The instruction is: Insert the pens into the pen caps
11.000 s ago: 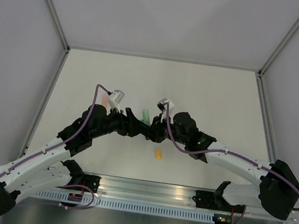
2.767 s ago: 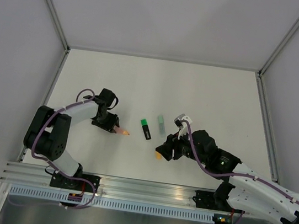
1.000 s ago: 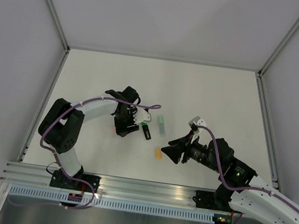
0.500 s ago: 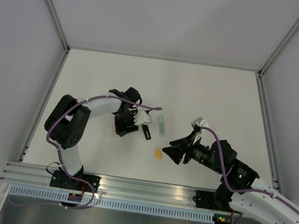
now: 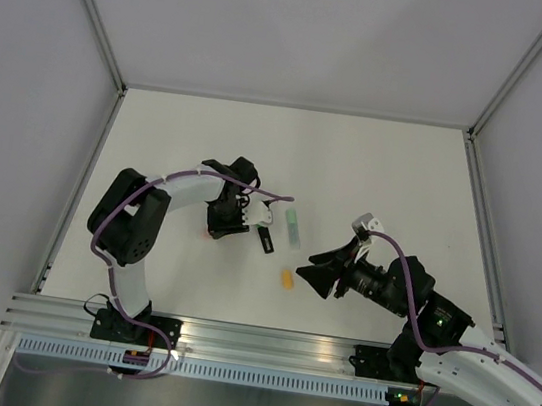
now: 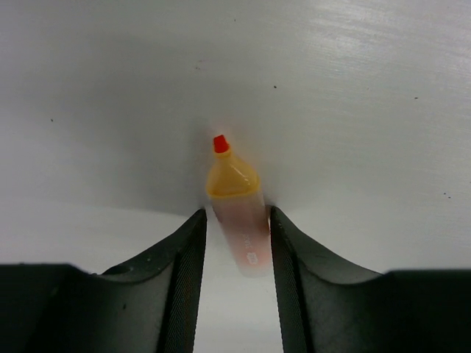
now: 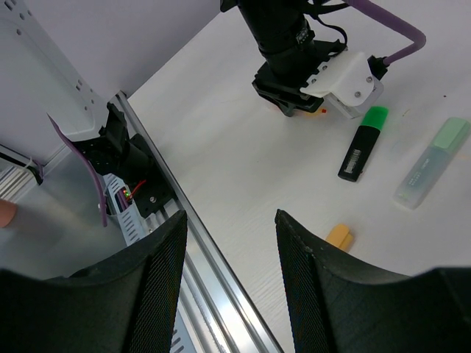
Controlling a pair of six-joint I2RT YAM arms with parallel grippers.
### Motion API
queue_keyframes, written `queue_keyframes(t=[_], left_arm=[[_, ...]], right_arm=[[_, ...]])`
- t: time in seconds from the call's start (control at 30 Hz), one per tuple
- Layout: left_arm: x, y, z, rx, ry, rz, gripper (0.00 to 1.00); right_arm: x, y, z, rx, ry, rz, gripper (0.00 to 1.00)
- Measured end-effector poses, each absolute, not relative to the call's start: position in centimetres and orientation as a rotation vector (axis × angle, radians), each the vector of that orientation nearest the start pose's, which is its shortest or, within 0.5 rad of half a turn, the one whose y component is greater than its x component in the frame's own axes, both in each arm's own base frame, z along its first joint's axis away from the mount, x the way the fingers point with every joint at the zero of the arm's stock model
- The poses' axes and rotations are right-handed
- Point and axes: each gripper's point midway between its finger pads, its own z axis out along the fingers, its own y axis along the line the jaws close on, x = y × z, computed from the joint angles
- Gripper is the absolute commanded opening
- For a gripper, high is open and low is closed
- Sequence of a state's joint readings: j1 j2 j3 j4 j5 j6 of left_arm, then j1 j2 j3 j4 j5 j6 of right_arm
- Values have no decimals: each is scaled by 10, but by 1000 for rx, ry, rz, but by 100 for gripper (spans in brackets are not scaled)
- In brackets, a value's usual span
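The left gripper is low on the white table. The pink-orange pen lies flat between its two fingers, with its red tip poking out in front. The fingers sit right at each side of the pen, but I cannot tell if they squeeze it. The right gripper is up in the air with its fingers wide apart and nothing in them. The orange-yellow cap lies just in front of it. The black pen with the green end lies close to the left gripper.
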State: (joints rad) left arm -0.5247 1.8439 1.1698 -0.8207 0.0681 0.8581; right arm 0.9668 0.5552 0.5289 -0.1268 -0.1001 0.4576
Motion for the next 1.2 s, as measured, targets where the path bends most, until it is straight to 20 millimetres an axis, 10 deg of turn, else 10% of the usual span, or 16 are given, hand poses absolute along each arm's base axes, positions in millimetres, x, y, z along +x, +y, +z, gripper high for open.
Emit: queue_keyframes(t=[0.33, 0.43, 0.8, 1.2], left_arm=[[278, -132, 9, 1969, 2370, -36, 24], [277, -133, 9, 1964, 2375, -37, 4], [271, -148, 18, 1740, 2494, -137, 2], [282, -213, 142, 1184, 2256, -488, 2]], right_arm=[[130, 251, 232, -541, 1780, 1112, 58], [130, 251, 231, -541, 1784, 1111, 58], [139, 249, 227, -497, 1801, 1071, 72], [184, 240, 208, -190, 1894, 898, 72]])
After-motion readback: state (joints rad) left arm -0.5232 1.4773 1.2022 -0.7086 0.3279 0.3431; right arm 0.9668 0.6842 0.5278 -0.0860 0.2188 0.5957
